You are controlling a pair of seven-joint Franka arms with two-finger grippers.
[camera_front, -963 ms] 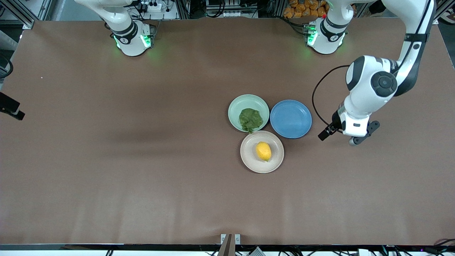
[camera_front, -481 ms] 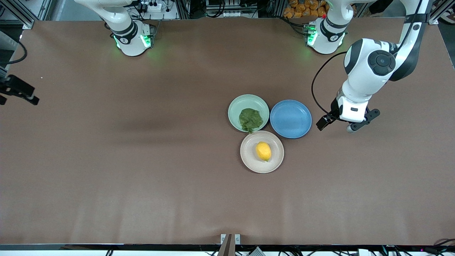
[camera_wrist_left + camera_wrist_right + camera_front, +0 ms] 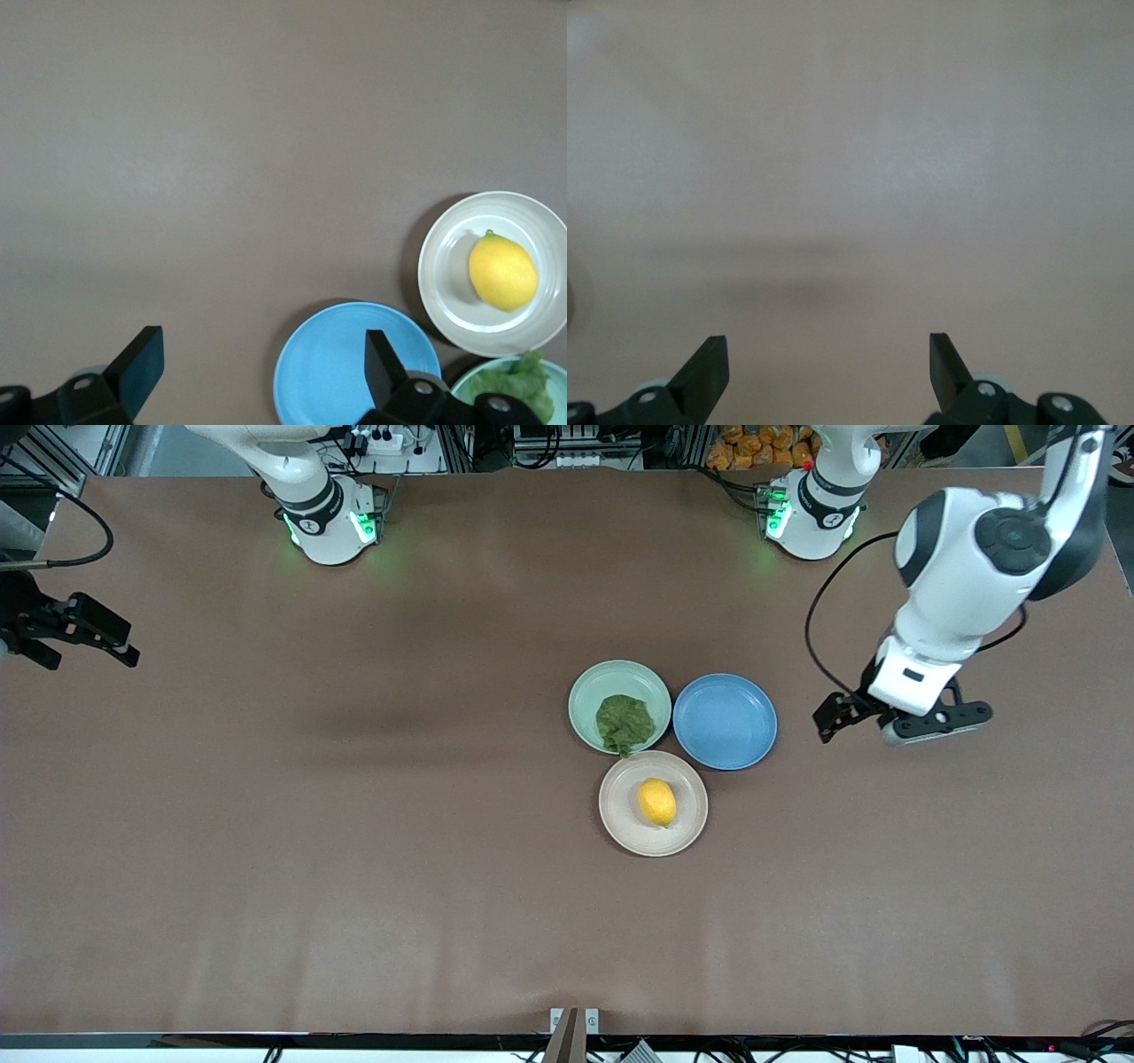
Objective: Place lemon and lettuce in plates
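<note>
The lemon (image 3: 656,802) lies in the beige-white plate (image 3: 620,824), the plate nearest the front camera. The lettuce (image 3: 625,724) lies in the pale mint plate (image 3: 589,686). My left gripper (image 3: 930,722) is open and empty, up over bare table beside the blue plate, toward the left arm's end. The left wrist view shows its spread gripper (image 3: 263,350), the lemon (image 3: 502,271), the beige-white plate (image 3: 443,266) and part of the lettuce (image 3: 514,390). My right gripper (image 3: 84,633) is open and empty over bare table at the right arm's end; its wrist view (image 3: 828,354) shows only tabletop.
A blue plate (image 3: 725,721) stands empty beside the mint plate, touching both other plates' rims; it also shows in the left wrist view (image 3: 328,376). The brown table (image 3: 354,824) carries nothing else. Both arm bases stand along the table's edge farthest from the front camera.
My left gripper has risen beside the blue plate. My right gripper has come farther in over the table. Lemon and lettuce have not moved.
</note>
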